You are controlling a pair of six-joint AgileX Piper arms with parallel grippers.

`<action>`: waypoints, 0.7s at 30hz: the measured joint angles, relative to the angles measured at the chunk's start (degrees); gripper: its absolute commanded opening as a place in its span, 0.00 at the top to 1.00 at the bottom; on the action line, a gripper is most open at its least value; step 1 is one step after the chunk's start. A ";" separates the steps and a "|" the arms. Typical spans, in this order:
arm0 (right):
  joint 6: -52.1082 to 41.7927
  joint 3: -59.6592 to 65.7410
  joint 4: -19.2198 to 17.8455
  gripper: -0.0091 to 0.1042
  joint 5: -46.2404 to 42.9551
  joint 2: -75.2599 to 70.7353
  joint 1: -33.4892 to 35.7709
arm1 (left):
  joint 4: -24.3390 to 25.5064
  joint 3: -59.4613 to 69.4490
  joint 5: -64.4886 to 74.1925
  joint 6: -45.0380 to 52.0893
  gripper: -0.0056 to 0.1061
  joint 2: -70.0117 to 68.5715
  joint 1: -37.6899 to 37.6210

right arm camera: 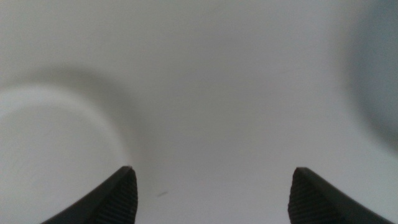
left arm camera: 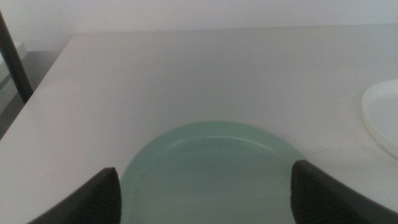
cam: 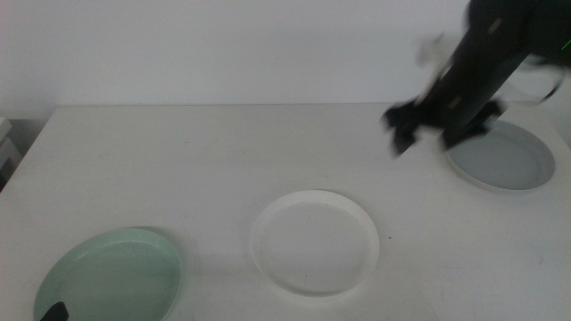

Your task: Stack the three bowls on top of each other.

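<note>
table point(cam: 178, 152): white, wide, all three bowls sit on it, well apart from one another.
mint bowl point(cam: 111, 276): near left corner in the middle view, flat on the table, nothing in it.
white bowl point(cam: 314, 242): near the middle of the table, to the right of the mint bowl, nothing in it.
grey bowl point(cam: 504, 157): far right side, flat on the table, its far-left rim partly hidden behind my right arm.
my left claw point(left arm camera: 205, 196): waiting low at the near left edge, right over the mint bowl point(left arm camera: 214, 171); jaws spread wide, one on each side of the bowl's width, nothing between them. the white bowl's rim point(left arm camera: 382, 118) shows off to one side.
my right claw point(cam: 403, 127): blurred in the middle view, reaching in from the upper right, hanging above bare table between the grey bowl and the white bowl, just beside the grey one's rim.
right claw state point(right arm camera: 211, 193): jaws spread apart, holding nothing; bare table under them, white bowl point(right arm camera: 56, 149) on one side, grey bowl point(right arm camera: 379, 81) blurred at the other.
stack: none yet, each bowl lies alone.
</note>
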 measured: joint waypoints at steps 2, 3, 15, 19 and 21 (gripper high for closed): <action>-0.63 -4.14 -1.20 0.38 3.21 -0.16 -3.30 | 0.00 0.00 0.00 0.00 0.04 0.00 0.00; -1.06 -6.20 -1.20 0.38 4.26 -0.16 -5.35 | 0.00 0.00 0.00 0.00 0.04 0.00 0.00; -6.31 -13.18 -2.45 0.44 3.36 3.05 -27.80 | 0.00 0.00 0.00 0.00 0.04 0.00 0.00; -8.90 -13.18 0.19 0.45 0.80 7.49 -33.05 | 0.00 0.00 0.00 0.00 0.04 0.00 0.00; -10.34 -13.18 1.82 0.47 -0.70 9.86 -34.55 | 0.00 0.00 0.00 0.00 0.04 0.00 0.00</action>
